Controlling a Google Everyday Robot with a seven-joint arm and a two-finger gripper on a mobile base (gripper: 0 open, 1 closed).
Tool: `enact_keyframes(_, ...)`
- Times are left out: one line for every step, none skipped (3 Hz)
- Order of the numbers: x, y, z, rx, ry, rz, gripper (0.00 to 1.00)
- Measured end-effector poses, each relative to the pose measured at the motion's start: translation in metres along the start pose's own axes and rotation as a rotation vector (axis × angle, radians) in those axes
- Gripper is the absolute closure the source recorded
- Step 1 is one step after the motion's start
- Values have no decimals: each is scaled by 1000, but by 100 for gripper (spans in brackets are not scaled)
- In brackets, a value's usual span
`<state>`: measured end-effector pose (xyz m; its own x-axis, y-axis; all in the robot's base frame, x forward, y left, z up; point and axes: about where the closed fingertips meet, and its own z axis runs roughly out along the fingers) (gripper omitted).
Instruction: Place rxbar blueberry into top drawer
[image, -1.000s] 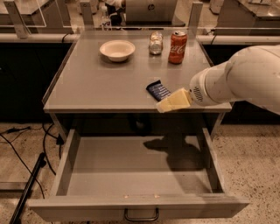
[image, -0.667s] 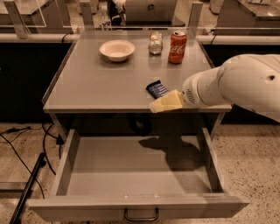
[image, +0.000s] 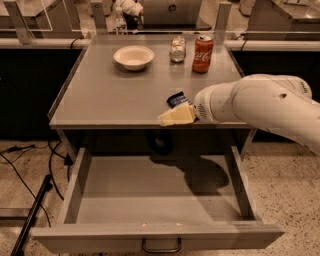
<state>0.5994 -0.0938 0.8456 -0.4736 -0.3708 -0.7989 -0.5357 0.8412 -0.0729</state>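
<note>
The rxbar blueberry (image: 176, 99), in a dark navy wrapper, lies on the grey tabletop near its front edge. Its near end is hidden behind my gripper. My gripper (image: 174, 116), cream-coloured at the end of the white arm (image: 260, 105), reaches in from the right. It sits at the front edge of the table, right in front of the bar and over the drawer's back. The top drawer (image: 150, 200) is pulled fully out below the tabletop. Nothing lies on its flat grey bottom, and its curved handle (image: 161, 246) shows at the front.
On the back of the tabletop (image: 100, 95) stand a white bowl (image: 133, 56), a small silvery can (image: 177, 49) and a red cola can (image: 202, 47). Black cables (image: 30, 170) lie on the floor at the left. Counters run behind the table.
My gripper and arm have moved left along the table's front edge, now covering the near end of the bar. The bar itself has stayed about where it was.
</note>
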Motion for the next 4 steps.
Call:
enact_keyframes(0,-5,21,8,-2,-8,0)
enact_keyframes(0,-10,30,17,5,-5,2)
enact_keyframes(0,-13,34,19,11,-2,8)
enact_keyframes(2,-15,38,20,28,7,16)
